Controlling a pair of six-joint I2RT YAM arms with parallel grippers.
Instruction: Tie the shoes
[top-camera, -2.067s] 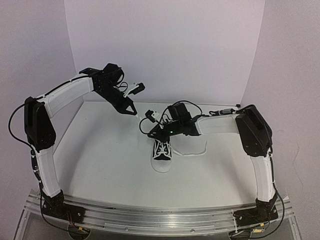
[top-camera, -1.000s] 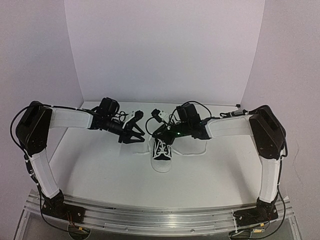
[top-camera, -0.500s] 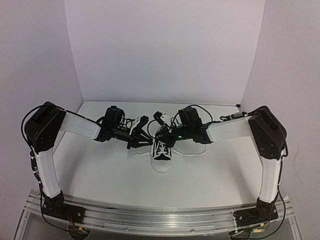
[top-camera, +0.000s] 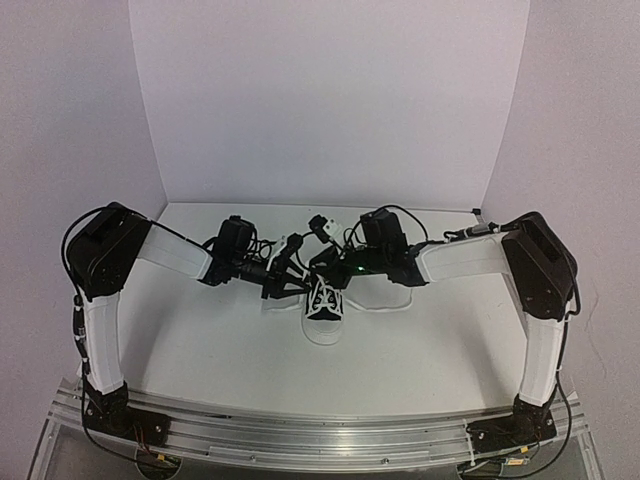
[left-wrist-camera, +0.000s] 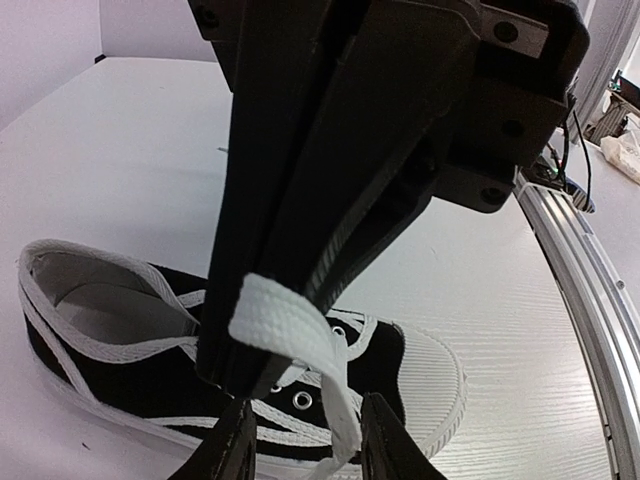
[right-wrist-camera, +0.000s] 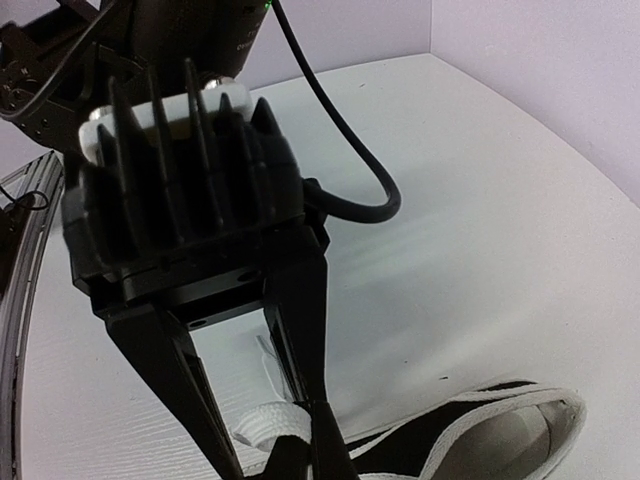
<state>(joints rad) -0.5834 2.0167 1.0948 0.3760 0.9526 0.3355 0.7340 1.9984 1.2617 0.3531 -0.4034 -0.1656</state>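
A small black sneaker (top-camera: 324, 306) with a white toe cap lies mid-table, toe toward the arm bases. It also shows in the left wrist view (left-wrist-camera: 150, 375) and the right wrist view (right-wrist-camera: 470, 440). My right gripper (top-camera: 323, 268) is over the shoe's throat. It is shut on a folded loop of white lace (left-wrist-camera: 283, 320), which also shows in the right wrist view (right-wrist-camera: 268, 427). My left gripper (top-camera: 298, 278) is at the shoe's left side, facing the right gripper. It is open (left-wrist-camera: 305, 445), with the hanging lace strand (left-wrist-camera: 342, 415) between its fingertips (left-wrist-camera: 236, 445).
The other white lace (top-camera: 392, 301) trails loose on the white table to the right of the shoe. A bit of lace lies at the shoe's left (top-camera: 272, 301). White walls close off the back and sides. The metal base rail (top-camera: 320, 432) runs along the near edge.
My left arm has come down from high at the back left and moved right to the shoe, its gripper now open at the lace. My right gripper has stayed at the shoe's throat.
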